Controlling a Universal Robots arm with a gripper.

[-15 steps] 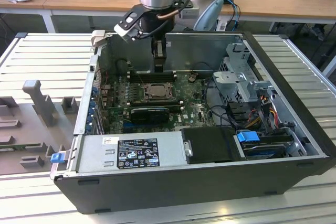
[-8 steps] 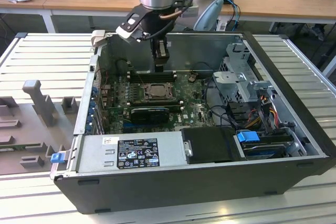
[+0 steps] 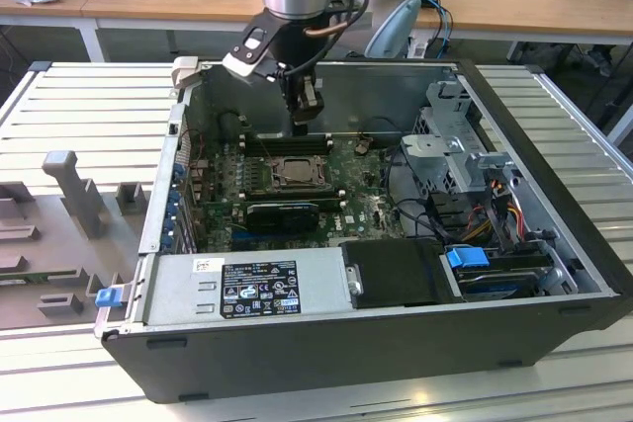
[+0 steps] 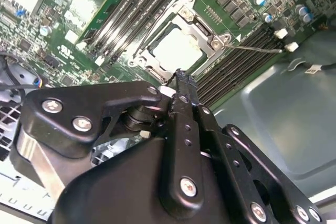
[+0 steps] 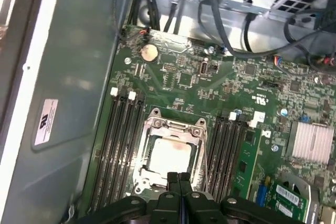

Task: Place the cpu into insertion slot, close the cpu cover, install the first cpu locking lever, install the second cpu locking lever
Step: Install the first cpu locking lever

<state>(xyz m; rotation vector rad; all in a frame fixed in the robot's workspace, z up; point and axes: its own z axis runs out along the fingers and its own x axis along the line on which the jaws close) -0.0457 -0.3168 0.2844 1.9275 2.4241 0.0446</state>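
A: We're looking down into the open computer case [image 3: 554,333]. The gripper [image 3: 305,124] hangs inside it over the motherboard [image 5: 184,77], close to the socket [image 3: 294,173].

B: And the jaws? In the first wrist view we see the two fingers [image 5: 173,184] pressed flat together with nothing between them.

A: Empty-handed, then. So where's the chip?

B: The chip [image 5: 169,153] sits in the socket with its silver top facing up, square with the rim.

A: And we've got the cover [image 5: 170,126] lying flat over it, with the chip showing through the square window.

B: In the second wrist view the fingertips come in right by one edge of that metal frame. Whether they're touching it, we can't tell.

A: We also see a thin metal lever [image 4: 254,49] running out from a corner of the socket, alongside the memory slots [image 5: 118,145].

B: Whether it's hooked down, we can't make out.

A: In the first wrist view those long black slots flank the socket on both sides.

B: From the exterior view, we have the arm coming straight down through the open top of the case, with the gripper over the slots just behind the socket.
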